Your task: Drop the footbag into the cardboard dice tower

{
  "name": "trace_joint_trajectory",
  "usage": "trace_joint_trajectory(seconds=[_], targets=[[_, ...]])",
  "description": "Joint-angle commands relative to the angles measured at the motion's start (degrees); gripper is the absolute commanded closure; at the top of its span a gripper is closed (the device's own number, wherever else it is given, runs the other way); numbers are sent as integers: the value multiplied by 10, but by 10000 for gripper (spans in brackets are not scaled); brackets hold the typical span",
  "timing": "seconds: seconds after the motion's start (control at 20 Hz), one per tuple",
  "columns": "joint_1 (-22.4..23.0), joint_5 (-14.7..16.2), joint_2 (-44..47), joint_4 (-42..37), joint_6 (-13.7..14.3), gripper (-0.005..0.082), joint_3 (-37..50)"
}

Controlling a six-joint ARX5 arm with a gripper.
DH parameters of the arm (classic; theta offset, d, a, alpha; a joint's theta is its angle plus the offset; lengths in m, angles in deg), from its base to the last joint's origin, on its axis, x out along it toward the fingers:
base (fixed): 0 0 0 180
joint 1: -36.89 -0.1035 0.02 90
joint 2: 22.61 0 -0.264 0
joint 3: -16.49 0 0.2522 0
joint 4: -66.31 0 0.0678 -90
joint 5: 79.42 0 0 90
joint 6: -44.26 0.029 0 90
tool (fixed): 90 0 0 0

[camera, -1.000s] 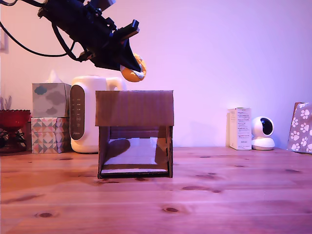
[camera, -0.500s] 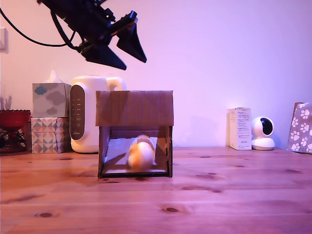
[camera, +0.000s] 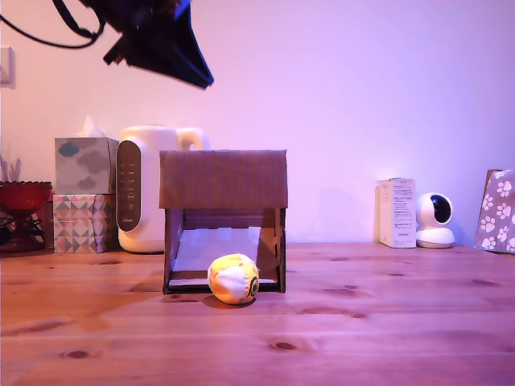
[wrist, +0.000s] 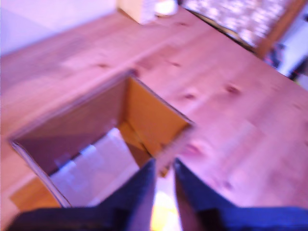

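Note:
The footbag [camera: 233, 279], orange, yellow and white, lies on the wooden table just in front of the lower opening of the cardboard dice tower [camera: 223, 178]. My gripper [camera: 205, 79] hangs high above the tower toward the exterior view's left, well clear of it. In the wrist view the gripper [wrist: 164, 163] has its dark fingers drawn nearly together with nothing held. The tower's open top [wrist: 149, 110] lies below, with the pale ramp visible inside. A blurred yellow patch of the footbag [wrist: 161, 219] shows through the thin gap between the fingers.
A white appliance [camera: 141, 189], stacked tissue boxes [camera: 83, 165] and a red bowl [camera: 22, 195] stand behind the tower on the exterior view's left. A white carton [camera: 396, 211], a small round camera [camera: 434, 219] and a paw-print bag [camera: 497, 211] stand at the right.
The gripper let go of the footbag above the tower. The footbag fell through, rolled down the ramp and came to rest on the table in front. The gripper rose, moved left and drew its fingers together.

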Motion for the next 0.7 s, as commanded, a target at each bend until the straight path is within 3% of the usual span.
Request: trace_joint_trajectory(seconds=[0.0,0.35,0.65], targets=[[2,10,-21,-24,4,793,49],[2,32,-104,-191,-9,793,217],[3,31,-160,-333,-50,793,367]])
